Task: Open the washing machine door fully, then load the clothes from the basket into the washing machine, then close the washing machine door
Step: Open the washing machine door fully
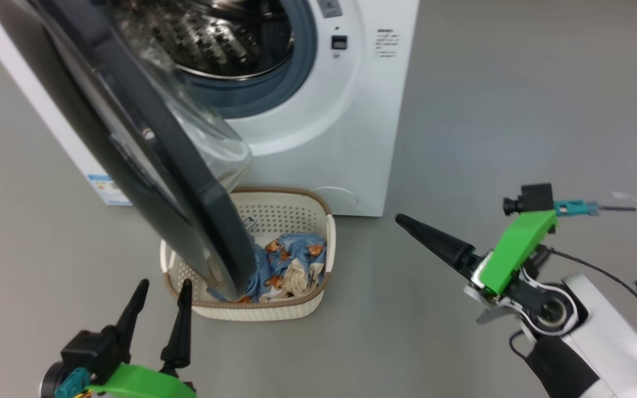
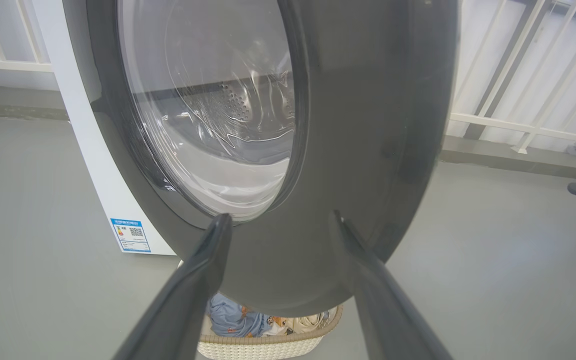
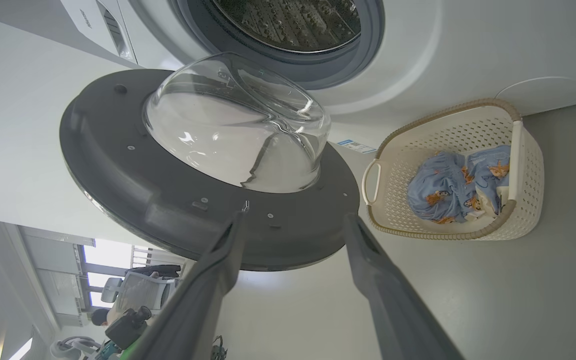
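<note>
so the washing machine door [image 1: 186, 182] is swung out and hangs over the left half of the basket [image 1: 252, 312], which sits on the floor right in front of the washing machine [image 1: 324, 127]. The left gripper [image 1: 164, 284] is spread wide with nothing in it, fingertips in front of the door's lower rim. From the left wrist cam the dark ring is right ahead, can't tell if they touch. The right gripper [image 3: 295, 217] is spread and empty too, well off to the right of the basket, aimed at the door's inner face with the glass bowl.

The door hides part of the clothes [image 1: 288, 260], only some blue print and a bit of cream show. The machine's top is cut off, and in the head cam the right gripper is side-on so only one finger shows
</note>
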